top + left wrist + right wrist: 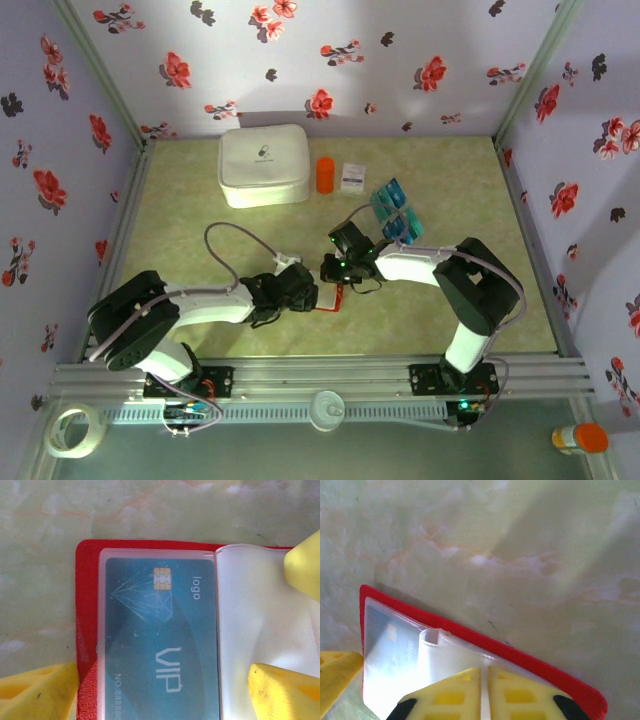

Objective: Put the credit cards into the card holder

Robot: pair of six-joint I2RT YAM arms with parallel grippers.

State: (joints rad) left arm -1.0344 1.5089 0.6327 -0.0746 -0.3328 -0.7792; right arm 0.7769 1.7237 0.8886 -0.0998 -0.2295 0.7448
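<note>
The card holder (pixel 86 605) (pixel 333 300) lies open on the table, a red wallet with pale clear pockets, between the two grippers. One teal credit card (pixel 160 630) marked VIP sits inside its left clear pocket. My left gripper (pixel 160 680) is open, with one yellow finger (pixel 35 692) at the wallet's left edge and the other over the right-hand pocket leaf. My right gripper (pixel 484 675) has its jaws almost together on a raised clear pocket leaf (pixel 440 650) of the card holder (pixel 520 655). More teal and blue credit cards (pixel 395 215) lie stacked behind the right gripper (pixel 338 272).
A large white zip case (pixel 262 165) stands at the back, with an orange cylinder (pixel 325 173) and a small white packet (pixel 352 176) beside it. Floral walls close three sides. A tape roll (pixel 75 430) and an orange-capped bottle (pixel 580 437) lie below the rail.
</note>
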